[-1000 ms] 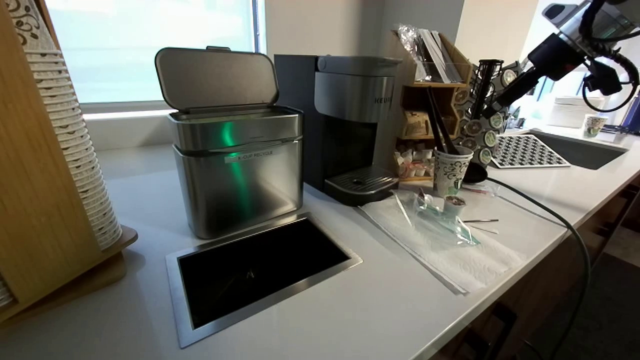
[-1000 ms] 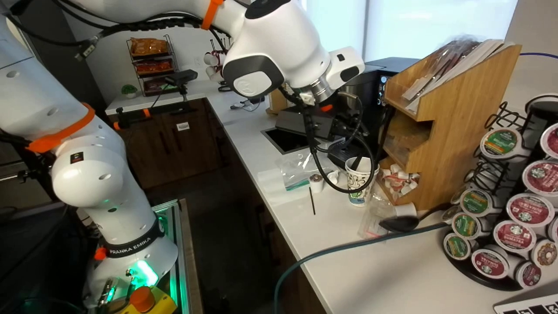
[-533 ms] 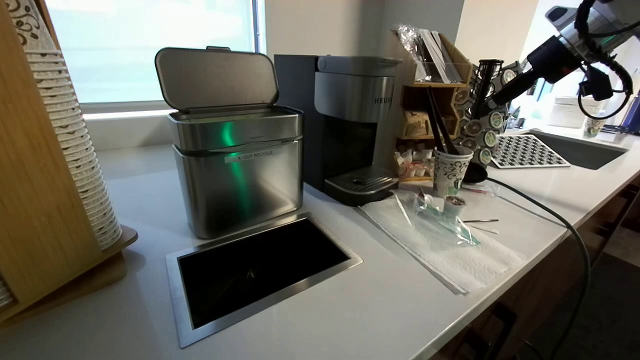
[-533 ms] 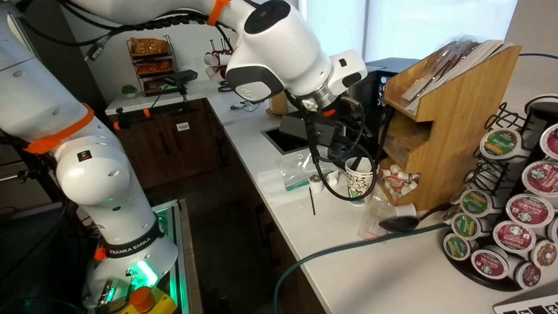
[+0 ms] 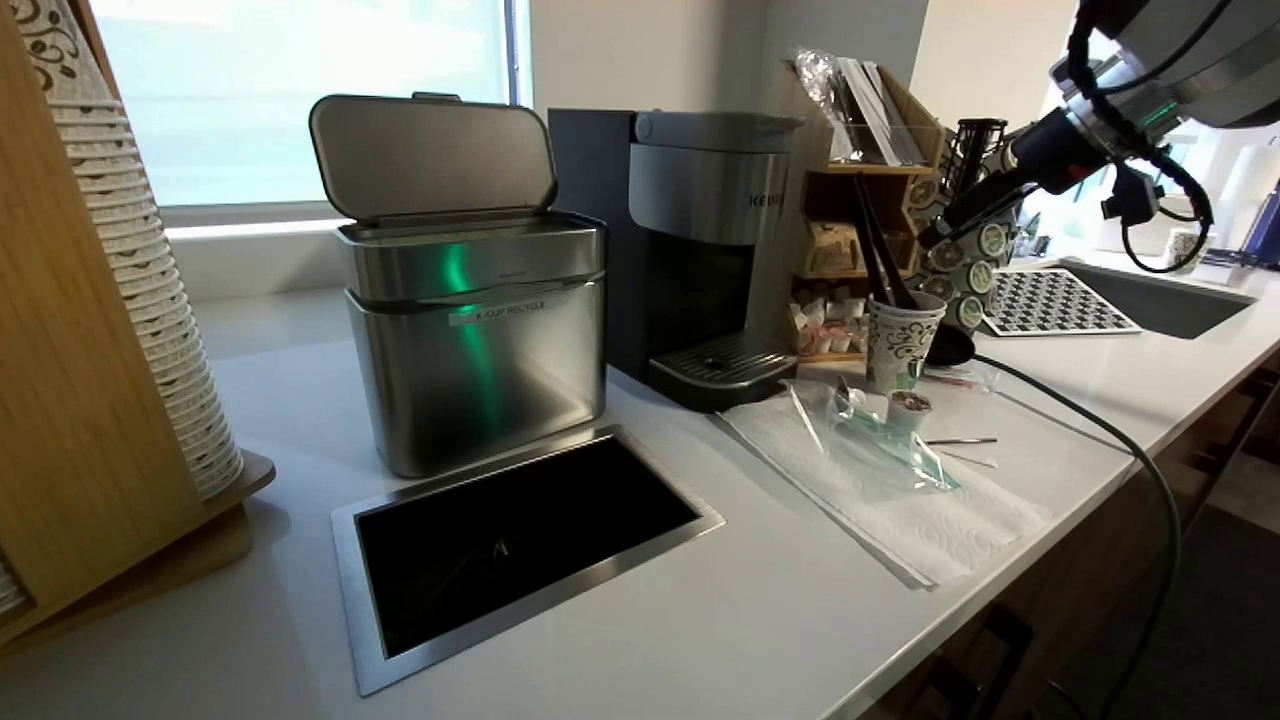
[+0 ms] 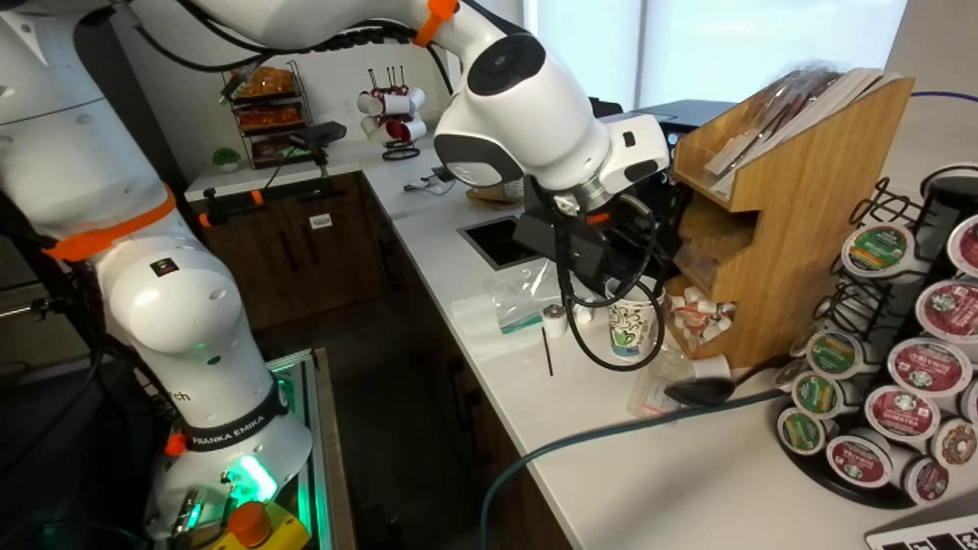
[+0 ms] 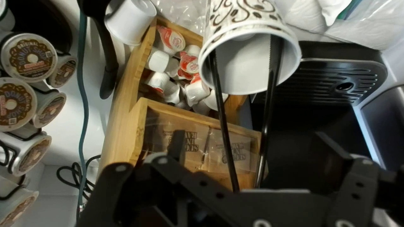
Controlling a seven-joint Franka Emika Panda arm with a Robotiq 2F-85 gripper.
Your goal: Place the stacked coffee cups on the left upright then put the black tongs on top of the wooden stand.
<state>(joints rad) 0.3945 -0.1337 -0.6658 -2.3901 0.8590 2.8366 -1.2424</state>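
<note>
A robot's pincer [image 7: 252, 143] is hanging spread, gripping nothing, near the black tongs [image 7: 266, 126] | The tongs are leaning in an upright patterned coffee cup [image 5: 903, 350], perhaps the stack, between the front edge of the bench [image 5: 760, 600] and the wooden stand [image 6: 817, 244] | Tongs step is seemingly beginning, next calling for pinching, then lifting standward

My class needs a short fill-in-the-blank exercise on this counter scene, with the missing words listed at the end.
1. The black tongs poke up out of a patterned ____.
2. The gripper, jaws spread wide, is ____.
3. The metal bin is labelled "____ RECYCLE".
4. The coffee machine stands ____ that bin and the wooden stand.
Missing words: cup; open; K-CUP; between.
</note>
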